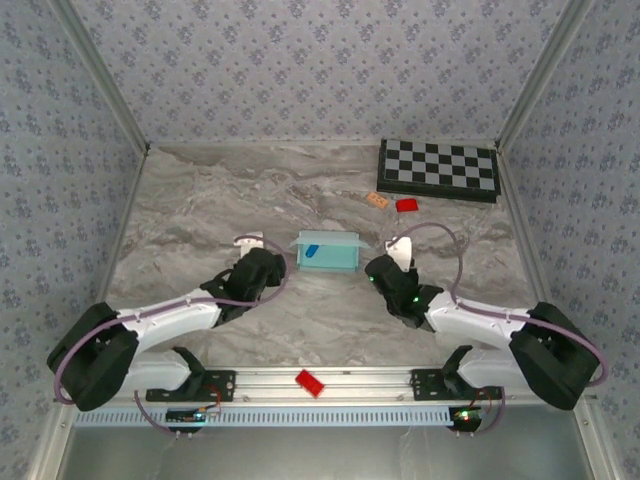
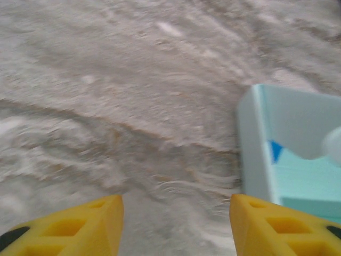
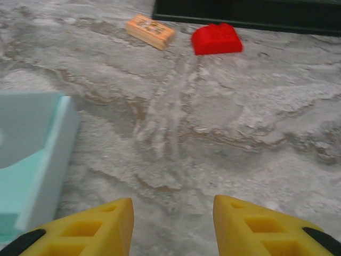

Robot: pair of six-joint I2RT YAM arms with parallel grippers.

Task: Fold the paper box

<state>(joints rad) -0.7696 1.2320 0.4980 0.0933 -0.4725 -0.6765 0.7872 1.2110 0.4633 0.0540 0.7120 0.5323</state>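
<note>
Beside the paper box (image 1: 328, 252) — arms (image 1: 170, 318) (image 1: 475, 322) (both low) angle inward.

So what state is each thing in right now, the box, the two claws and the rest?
paper box: walls up, top open, held by nothing.
left gripper: open, empty, beside the box.
right gripper: open, empty, beside the box.
chessboard: lying flat, far right.
red block: loose, near the chessboard.
orange block: loose, beside it.
</note>
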